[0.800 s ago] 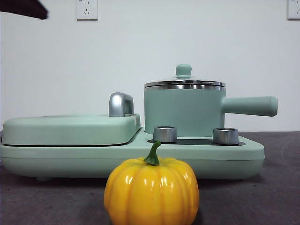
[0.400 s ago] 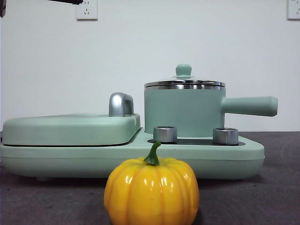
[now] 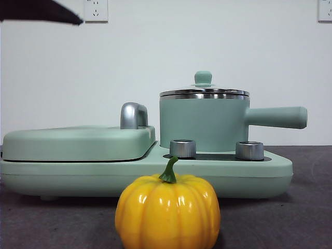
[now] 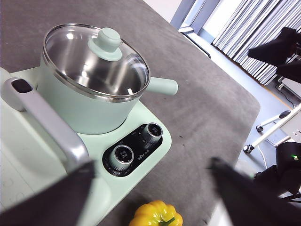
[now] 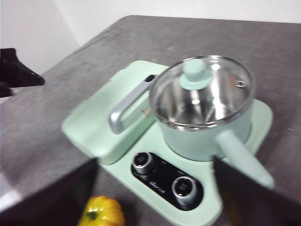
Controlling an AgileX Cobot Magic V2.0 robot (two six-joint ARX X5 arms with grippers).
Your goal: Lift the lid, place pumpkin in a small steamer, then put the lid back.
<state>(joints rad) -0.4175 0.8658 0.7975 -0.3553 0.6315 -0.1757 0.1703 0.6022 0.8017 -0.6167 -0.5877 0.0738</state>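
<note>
A black tip of one arm (image 3: 44, 11) juts in at the top left corner of the front view, high above the cooker and touching nothing; which arm it belongs to cannot be told from that view. Below it, the wide flat mint-green cover (image 3: 78, 142) lies closed on the mint-green cooker base (image 3: 145, 176), its chrome handle (image 3: 134, 115) standing at the cover's inner edge.

The left pincer (image 4: 150, 188) hangs high over the worktop (image 4: 197, 108), jaws spread wide and holding nothing; the control knobs (image 4: 137, 145) sit between its jaws and the pot, and the pumpkin (image 4: 156, 216) lies just in front of the cooker, nearly under the pincer.

The right pincer (image 5: 155, 193) is likewise raised, wide apart and empty, with the knobs just ahead of it and the pot beyond them.

The small steamer (image 3: 202, 124) stands on the cooker's right half, its long handle (image 3: 277, 117) pointing away from the flat cover. The lid (image 3: 204, 92) rests closed on the pot's steel rim, its mint knob (image 3: 203, 78) upright and untouched; through the glass the pot's steel interior shows.

The pumpkin stands upright on the grey worktop in front of the cooker, stem up, apart from both pincers. A wall socket (image 3: 96, 10) sits on the white wall behind.
</note>
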